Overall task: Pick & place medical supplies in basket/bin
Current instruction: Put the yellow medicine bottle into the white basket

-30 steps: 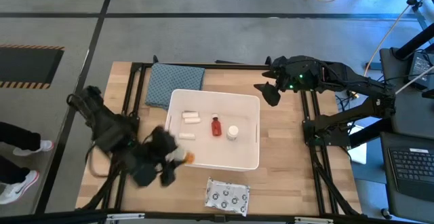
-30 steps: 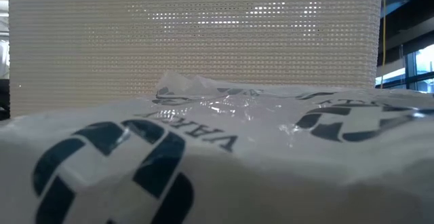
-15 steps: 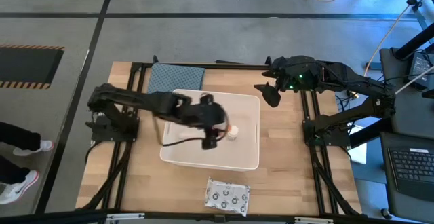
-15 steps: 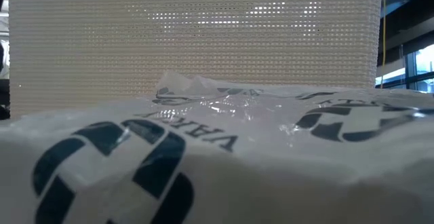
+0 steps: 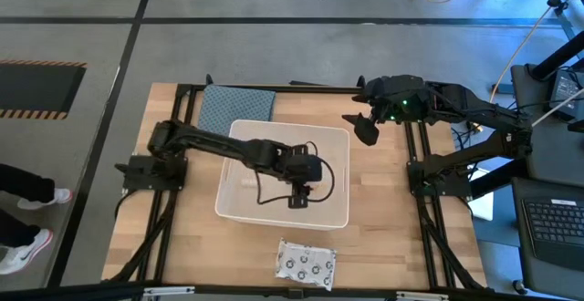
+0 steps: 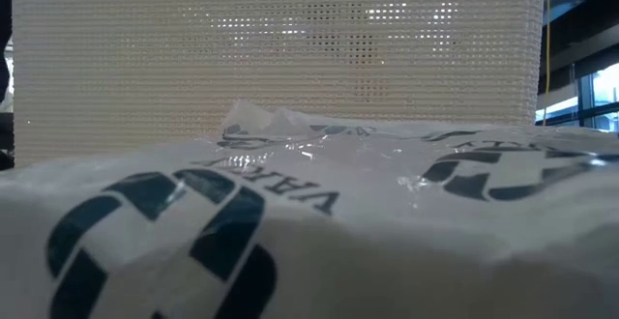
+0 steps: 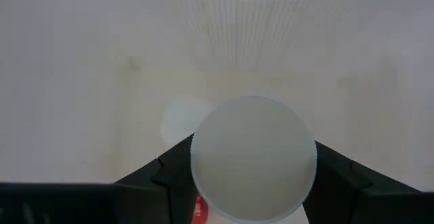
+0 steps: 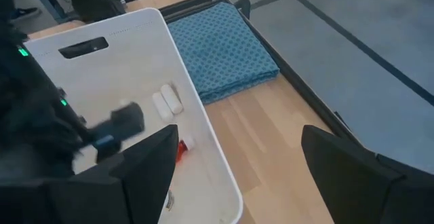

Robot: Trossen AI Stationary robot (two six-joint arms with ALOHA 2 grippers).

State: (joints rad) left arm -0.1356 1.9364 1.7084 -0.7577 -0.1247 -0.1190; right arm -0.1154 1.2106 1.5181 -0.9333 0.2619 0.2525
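The white tub (image 5: 336, 212) stands mid-table. My left gripper (image 5: 299, 194) reaches down into it, shut on a small orange bottle with a round white cap. In the right wrist view, two short white tubes (image 8: 167, 102) and a red-brown bottle (image 8: 182, 149) lie on the floor of the tub (image 8: 196, 125). The silvery dotted packet (image 5: 306, 264) lies flat on the table near the tub; it fills the low view (image 6: 290, 232). My right gripper (image 5: 362, 126) hangs open above the table's far right part, off the tub's far right corner. My left gripper holds the orange bottle pinched between its two fingers (image 7: 169, 178), which sit on opposite sides of its body just under the round cap (image 7: 254, 149). The fingers come from above, pointing down into the tub. The bottle is upright; whether it touches the tub floor I cannot tell.
A blue-grey folded cloth (image 5: 235, 109) lies against the tub's far left corner, also seen in the right wrist view (image 8: 227, 44). Black frame rails run along the table's left and right sides. Bare wood shows right of the tub (image 5: 383, 201).
My left arm has swung from the table's near left, outside the tub, to the right and over the tub's wall, carrying the bottle, and now points down inside the tub's near right part. My right arm has kept still.
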